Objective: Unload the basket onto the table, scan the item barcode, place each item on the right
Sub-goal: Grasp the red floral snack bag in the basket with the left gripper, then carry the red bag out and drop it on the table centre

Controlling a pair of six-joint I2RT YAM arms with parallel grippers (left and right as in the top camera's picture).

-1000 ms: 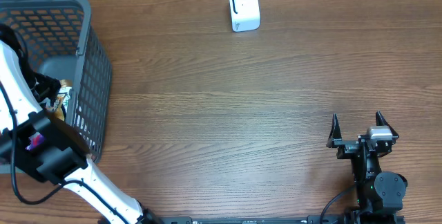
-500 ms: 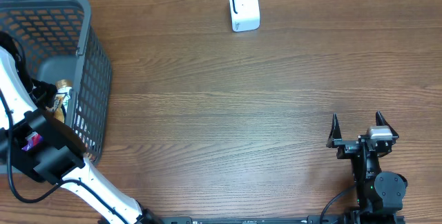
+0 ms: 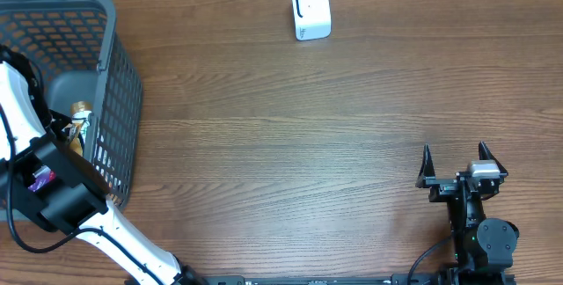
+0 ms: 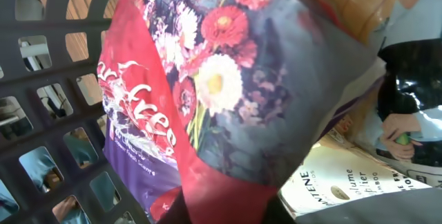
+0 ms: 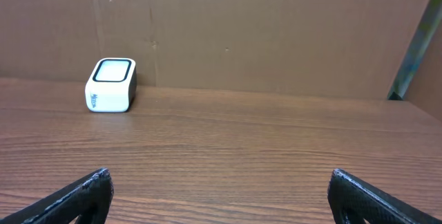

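Currently, the left arm reaches over the rim of the grey mesh basket [image 3: 114, 74] at the left end of the wooden worktop [image 3: 290, 135]. The left tool [image 3: 69, 128] is down inside it among the goods. Its fingers are closed tight. The left wrist view is filled almost wholly by a flexible packet [image 4: 228, 92] printed with red and white flowers on a grey ground, with a red band and white script along one side and purple below. The packet lies right up against the camera, with the basket's lattice wall just behind it on the left. Whether the closed fingers actually pinch the packet cannot be made out. Beside the packet, lower right, sits a pale item lettered Pantene [image 4: 338, 179], and other wrapped goods crowd behind it.

The right tool [image 3: 454, 151] sits low at the near right of the worktop with its two fingers spread wide and nothing between them. It points across the bare wood towards the far edge.

The white scanner [image 3: 310, 10] stands upright near the far edge, well apart from both the basket and the right tool. A small red dot shows on its dark-framed face in the overhead view. Behind it rises a brown cardboard wall [image 5: 276, 30].
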